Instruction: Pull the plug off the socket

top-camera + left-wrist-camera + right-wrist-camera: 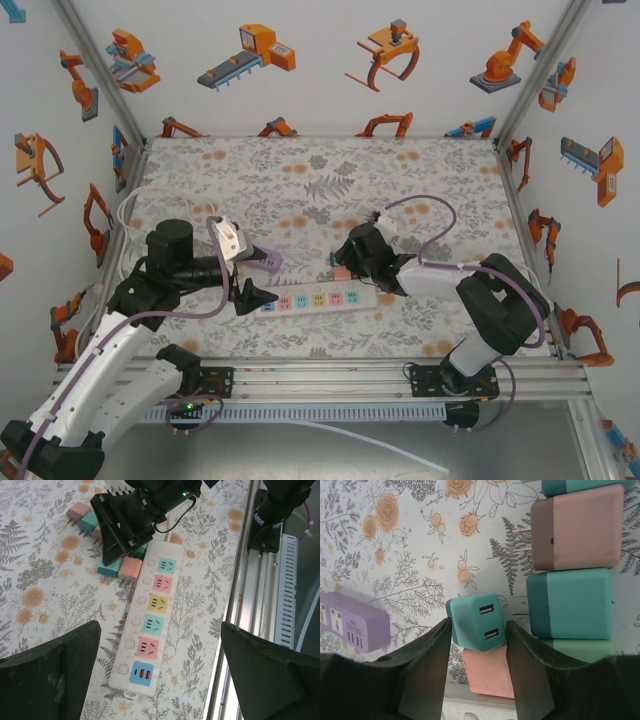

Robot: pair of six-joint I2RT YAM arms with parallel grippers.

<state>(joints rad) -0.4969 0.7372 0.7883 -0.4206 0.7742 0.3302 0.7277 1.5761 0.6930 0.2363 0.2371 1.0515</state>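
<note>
While the left gripper (160,650) hung wide open over the power strip (150,625), the right gripper (479,630) sat at the strip's other end. Its fingers closely flanked a teal plug (475,620), and I couldn't tell whether they were gripping it. That plug lay over a pink plug (487,677), just beside the strip's edge.

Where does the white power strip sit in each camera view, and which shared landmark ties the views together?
Top external: the white power strip lies just below picture centre, running left to right.
Left wrist: the strip runs down the middle, coloured sockets facing up.
Right wrist: a pale sliver of it shows at the bottom edge, centre.
Landmark: the salmon plug beside the strip's end.
</note>
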